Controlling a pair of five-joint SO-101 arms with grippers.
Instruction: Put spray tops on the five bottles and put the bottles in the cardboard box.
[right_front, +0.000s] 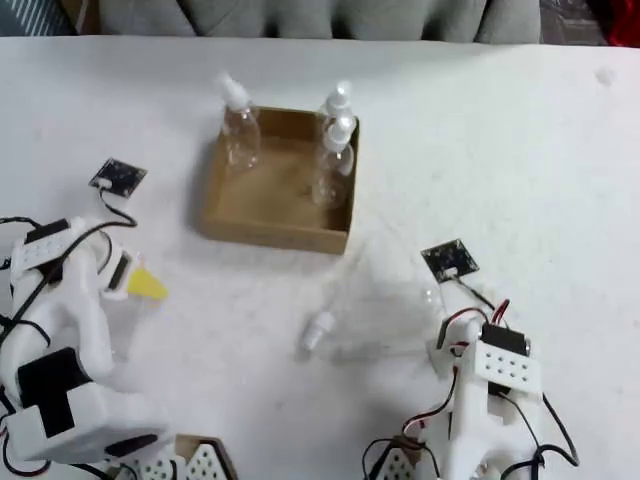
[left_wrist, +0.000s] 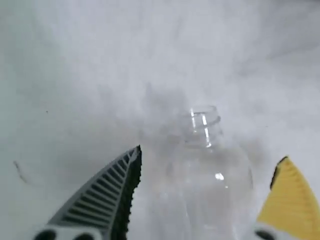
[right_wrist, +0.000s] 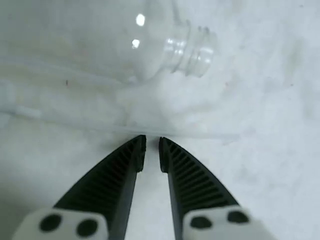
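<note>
Facing the white table (right_front: 520, 150), left fingers (left_wrist: 110, 200) are spread, right fingers (right_wrist: 125, 175) almost pressed together.

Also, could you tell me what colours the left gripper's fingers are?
One finger is yellow, the other ribbed dark grey; best seen in the left wrist view.

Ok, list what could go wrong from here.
The topless bottle inside the open left gripper could slip out when squeezed. The other bottle lies on its side near the right gripper and may roll if nudged. The loose spray top has a thin tube that looks hard to pinch.
</note>
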